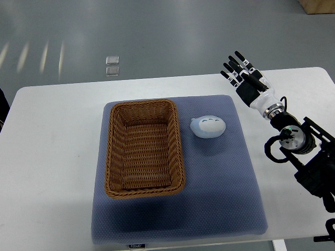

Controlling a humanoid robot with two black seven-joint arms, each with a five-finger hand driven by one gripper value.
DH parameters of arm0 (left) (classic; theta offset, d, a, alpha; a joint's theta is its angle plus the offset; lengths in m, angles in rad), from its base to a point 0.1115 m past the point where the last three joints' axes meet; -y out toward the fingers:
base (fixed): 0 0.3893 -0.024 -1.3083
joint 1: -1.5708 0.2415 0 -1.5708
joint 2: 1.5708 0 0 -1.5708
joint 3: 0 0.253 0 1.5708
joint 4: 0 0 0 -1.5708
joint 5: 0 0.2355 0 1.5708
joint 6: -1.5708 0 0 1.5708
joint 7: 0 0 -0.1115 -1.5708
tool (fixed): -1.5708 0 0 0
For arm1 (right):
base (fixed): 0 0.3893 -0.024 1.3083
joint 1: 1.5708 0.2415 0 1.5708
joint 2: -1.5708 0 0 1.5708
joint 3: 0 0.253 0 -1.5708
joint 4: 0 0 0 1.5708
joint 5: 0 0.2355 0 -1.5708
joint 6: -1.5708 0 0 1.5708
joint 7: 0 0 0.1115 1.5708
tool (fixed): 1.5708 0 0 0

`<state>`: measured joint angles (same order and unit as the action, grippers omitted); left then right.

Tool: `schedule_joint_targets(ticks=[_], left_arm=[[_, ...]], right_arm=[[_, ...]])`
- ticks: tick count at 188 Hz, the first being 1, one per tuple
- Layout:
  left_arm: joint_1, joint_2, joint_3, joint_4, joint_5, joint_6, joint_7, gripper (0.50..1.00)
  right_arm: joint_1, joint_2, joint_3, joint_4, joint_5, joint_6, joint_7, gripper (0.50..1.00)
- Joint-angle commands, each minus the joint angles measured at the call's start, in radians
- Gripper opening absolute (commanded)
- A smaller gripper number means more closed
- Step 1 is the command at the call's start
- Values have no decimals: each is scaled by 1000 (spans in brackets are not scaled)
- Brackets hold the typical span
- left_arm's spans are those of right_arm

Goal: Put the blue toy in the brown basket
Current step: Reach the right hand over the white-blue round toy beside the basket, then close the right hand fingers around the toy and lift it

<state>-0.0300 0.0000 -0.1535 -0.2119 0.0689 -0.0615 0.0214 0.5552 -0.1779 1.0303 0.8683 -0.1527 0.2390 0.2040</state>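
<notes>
A pale blue rounded toy (208, 126) lies on the blue-grey mat (220, 178), just right of the brown wicker basket (112, 157). The basket is rectangular and holds nothing. My right hand (242, 72) hovers over the white table at the mat's far right corner, up and to the right of the toy, well apart from it. Its black fingers are stretched out and spread, holding nothing. The right arm runs in from the lower right edge. A bit of the left arm shows at the left edge.
The mat lies on a white table (52, 157) whose far edge borders grey floor. A small clear square object (112, 66) sits on the floor beyond the table. A cardboard box corner (318, 5) shows at top right.
</notes>
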Motion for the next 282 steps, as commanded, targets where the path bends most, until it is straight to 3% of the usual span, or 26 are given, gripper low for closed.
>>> schedule_joint_targets(ticks=[1, 54, 88, 106, 131, 168, 185, 213, 250, 282], left_arm=[[1, 0, 0, 0, 0, 0, 0, 1000], [-1, 0, -1, 2, -3, 0, 0, 1000], [-1, 0, -1, 0, -3, 0, 0, 1000], [-1, 0, -1, 0, -3, 0, 0, 1000], [-1, 0, 0, 0, -3, 0, 0, 1000], [-1, 0, 0, 0, -3, 0, 0, 1000], [-2, 0, 2, 0, -3, 0, 0, 1000], [-2, 0, 2, 0, -3, 0, 0, 1000], [-2, 0, 0, 0, -3, 0, 0, 1000], [-2, 0, 0, 0, -3, 0, 0, 1000]], right_arm=[[2, 0, -1, 0, -2, 2, 0, 909], [14, -34, -18, 11, -45, 31, -5, 909], [109, -121, -151, 18, -311, 71, -26, 909], [198, -169, -253, 21, -499, 111, -32, 909], [365, -245, -455, 60, -729, 160, -92, 909], [676, -319, -866, 127, -831, 229, -143, 909], [764, -311, -990, 161, -827, 227, -169, 909], [781, -281, -1036, 184, -823, 203, -242, 907], [712, -273, -1043, 187, -821, 138, -250, 907], [646, -268, -1041, 186, -831, 26, -252, 903]])
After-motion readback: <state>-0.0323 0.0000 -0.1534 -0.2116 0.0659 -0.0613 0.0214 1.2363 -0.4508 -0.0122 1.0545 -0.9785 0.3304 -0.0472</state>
